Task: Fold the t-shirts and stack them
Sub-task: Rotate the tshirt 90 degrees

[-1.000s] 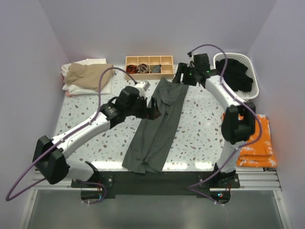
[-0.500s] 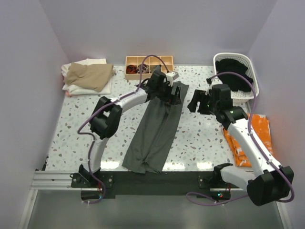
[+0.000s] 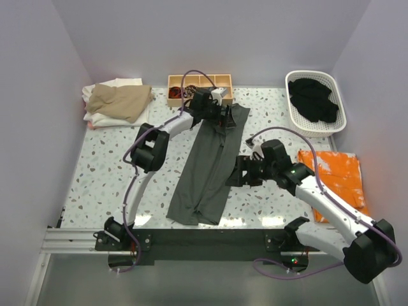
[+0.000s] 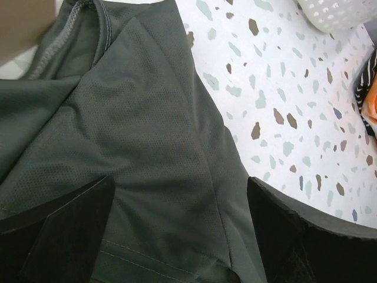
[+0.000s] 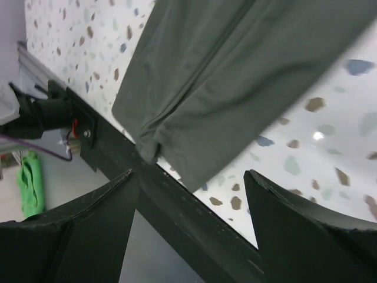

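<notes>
A dark charcoal-grey t-shirt (image 3: 210,162), folded lengthwise into a long strip, lies slanted across the middle of the table. My left gripper (image 3: 223,120) is open just above its far end. In the left wrist view (image 4: 179,180) the grey cloth (image 4: 141,118) fills the gap between the fingers, and nothing is gripped. My right gripper (image 3: 238,178) is open and empty beside the shirt's right edge. In the right wrist view (image 5: 189,173) the shirt's near end (image 5: 235,88) lies ahead of the fingers. A tan shirt (image 3: 120,100) lies on white ones at the back left. A black shirt (image 3: 312,99) sits in a white basket (image 3: 295,115).
A wooden compartment box (image 3: 180,81) with small rolled bundles stands at the back, partly behind my left arm. Orange cloth (image 3: 341,178) lies at the right edge. The table's black front rail (image 5: 177,224) runs close to the shirt's near end.
My right arm swung from the right side to the near middle, beside the shirt's right edge. My left gripper moved down to the shirt's far end. The shirt stayed nearly the same.
</notes>
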{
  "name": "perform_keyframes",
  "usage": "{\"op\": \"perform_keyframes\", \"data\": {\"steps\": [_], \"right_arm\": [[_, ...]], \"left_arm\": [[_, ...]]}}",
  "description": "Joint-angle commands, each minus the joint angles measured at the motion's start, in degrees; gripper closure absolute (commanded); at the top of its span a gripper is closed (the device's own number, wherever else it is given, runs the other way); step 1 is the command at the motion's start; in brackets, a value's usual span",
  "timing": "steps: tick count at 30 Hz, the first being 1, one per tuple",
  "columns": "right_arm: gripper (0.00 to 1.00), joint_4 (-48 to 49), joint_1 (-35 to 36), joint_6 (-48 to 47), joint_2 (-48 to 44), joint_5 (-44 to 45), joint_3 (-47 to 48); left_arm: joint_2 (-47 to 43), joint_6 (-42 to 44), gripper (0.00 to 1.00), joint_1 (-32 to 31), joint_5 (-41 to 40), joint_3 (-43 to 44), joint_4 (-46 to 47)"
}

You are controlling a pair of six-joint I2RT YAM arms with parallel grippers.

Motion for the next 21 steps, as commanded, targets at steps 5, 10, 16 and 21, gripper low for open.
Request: {"op": "perform_keyframes", "data": {"steps": [5,10,16,21], "right_arm": [[0.23,10.77,17.94,3.64,13.36,2.31,2.53],[0.24,12.19,22.52,4.96,20.13,4.15,3.42],[0.23,18.25,24.02,6.37,23.91,6.97,-0.89],[0.23,18.52,24.11,6.11,28.91,10.57,-2.65]], "left_arm": [[0.43,-0.08,0.0,4.73,0.42,-1.28,2.22],[-3.35,1.06,0.0,5.44,-0.46,-5.5,3.54],[-3.44,0.62,0.0,5.44,1.21,-5.24,3.36],[-4.49,0.62,0.0,5.61,1.3,-7.43,3.8]]}}
